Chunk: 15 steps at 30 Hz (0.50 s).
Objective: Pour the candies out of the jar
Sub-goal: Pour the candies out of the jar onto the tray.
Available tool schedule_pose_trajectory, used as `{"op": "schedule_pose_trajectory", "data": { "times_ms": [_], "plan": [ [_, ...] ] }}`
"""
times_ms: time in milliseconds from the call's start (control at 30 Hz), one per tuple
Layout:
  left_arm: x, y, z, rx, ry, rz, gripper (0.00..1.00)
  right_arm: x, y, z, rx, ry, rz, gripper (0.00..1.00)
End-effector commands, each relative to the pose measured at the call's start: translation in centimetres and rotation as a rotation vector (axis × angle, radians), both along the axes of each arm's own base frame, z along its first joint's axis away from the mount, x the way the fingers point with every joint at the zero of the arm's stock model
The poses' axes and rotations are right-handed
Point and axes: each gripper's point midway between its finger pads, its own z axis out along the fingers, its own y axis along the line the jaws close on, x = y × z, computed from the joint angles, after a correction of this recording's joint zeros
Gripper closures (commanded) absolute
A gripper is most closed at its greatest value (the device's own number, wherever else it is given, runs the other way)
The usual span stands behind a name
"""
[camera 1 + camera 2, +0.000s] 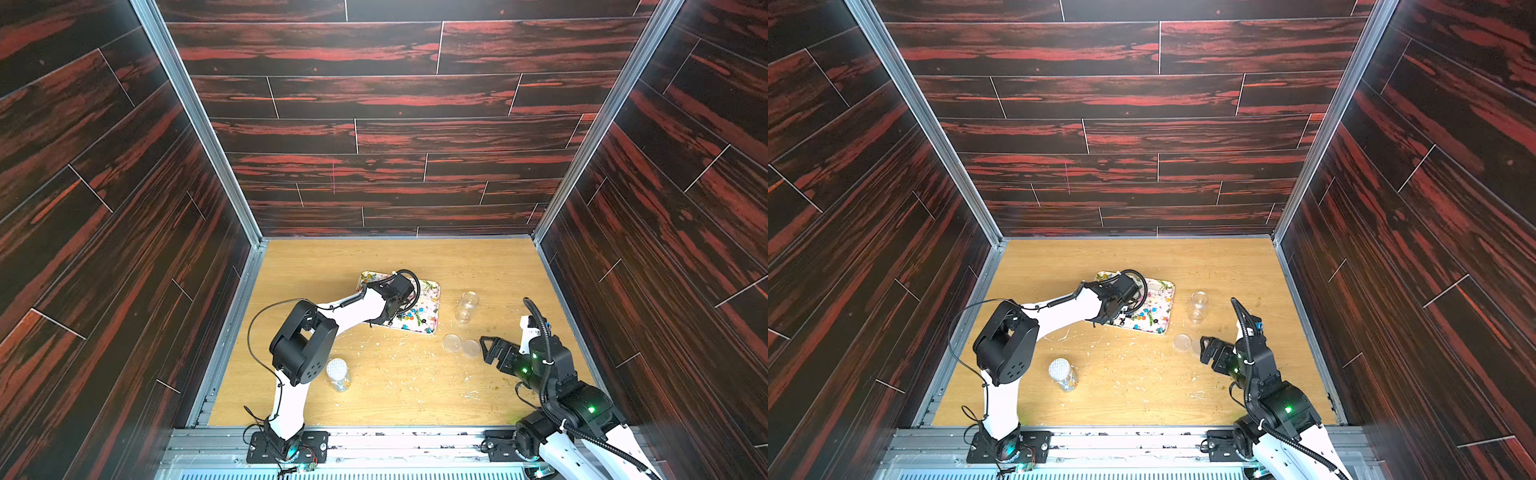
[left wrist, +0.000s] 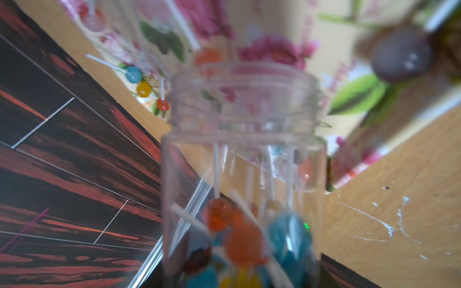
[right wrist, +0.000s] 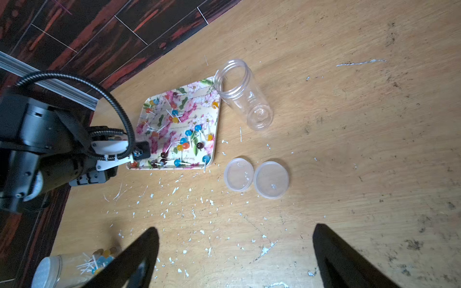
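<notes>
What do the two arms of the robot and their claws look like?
Both arms have white link covers and black joint housings. The left arm carries a thin black cable looping loose near its elbow and a black corrugated hose at the wrist. The right arm has a black corrugated hose and small green lights. The right claw has two black tapered fingers.

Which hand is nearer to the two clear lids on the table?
Right. The right hand is open, close to the lids; the left hand is farther off, shut on a jar over the floral tray.
</notes>
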Motion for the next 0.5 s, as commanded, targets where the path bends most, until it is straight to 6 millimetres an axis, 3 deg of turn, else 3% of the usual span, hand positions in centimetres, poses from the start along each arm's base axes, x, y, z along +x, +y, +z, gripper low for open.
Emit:
{"op": "schedule_pose_trajectory", "data": {
  "times_ms": [0, 467],
  "plan": [
    [0.9, 0.0, 2.9, 0.013, -0.080, -0.031, 0.51, 0.0, 0.3, 0.0, 0.016, -0.007, 0.011, 0.01],
    [2.6, -0.6, 4.9, 0.012, -0.160, -0.015, 0.51, 0.0, 0.1, -0.1, 0.018, -0.006, -0.003, 0.01]
  ]
}}
